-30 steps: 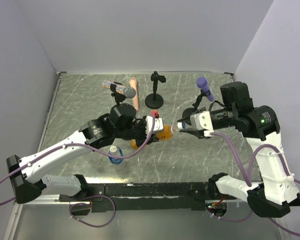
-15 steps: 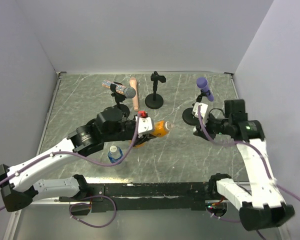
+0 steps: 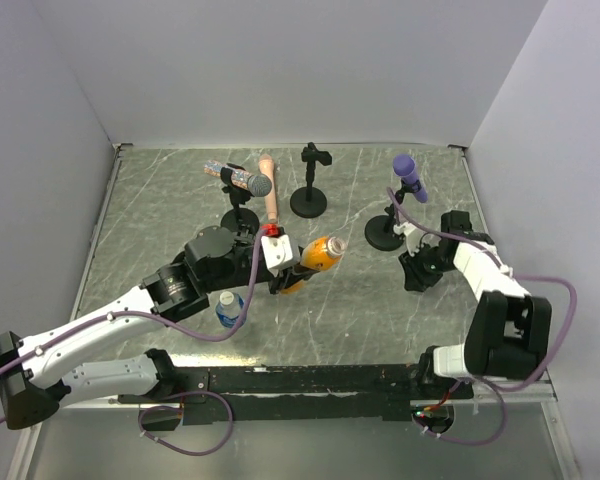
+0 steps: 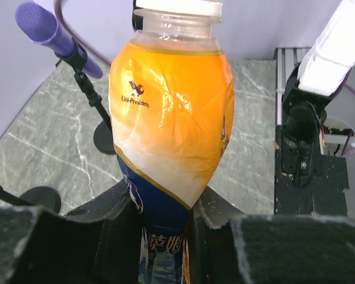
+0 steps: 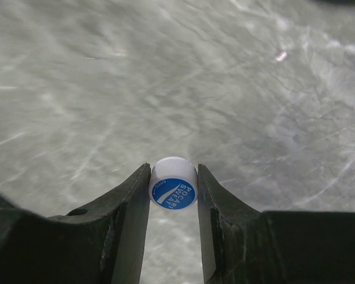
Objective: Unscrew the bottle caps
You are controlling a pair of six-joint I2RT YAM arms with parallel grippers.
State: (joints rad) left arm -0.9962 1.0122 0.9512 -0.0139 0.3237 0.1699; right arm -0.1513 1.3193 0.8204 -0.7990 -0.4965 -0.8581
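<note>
Toward the middle of the tabletop (image 3: 160,200), held above the surface and tilted with its mouth toward the right edge: the orange bottle (image 3: 320,255). Clamped low on its body, at the blue band of the label, by the left end effector (image 3: 292,275), with fingers (image 4: 100,225) pressed to both sides of the narrow waist. Probably gripped there to steady the bottle against twisting and to offer the neck to the other arm. At the neck, a white rim (image 4: 177,7) cut off by the top of the left wrist view; cannot tell whether collar ring or cap.

Nearer the right edge, just in front of the round base of the purple microphone stand (image 3: 382,238): the right end effector (image 3: 417,272), pointed down at bare tabletop. Closed almost fully on a small white cap (image 5: 173,184) with a blue printed top, pinched by its sides between the two fingertips, well apart from the orange bottle. Judged to be a cap already off its bottle and meant for setting down here. Low over the marbled surface; touching it or not, cannot tell.

Toward the near edge, just beside the left arm: a small blue bottle (image 3: 230,310), standing upright, whitish cap (image 3: 227,298) on top, touched by neither end effector. Likely next in line for unscrewing.
</note>
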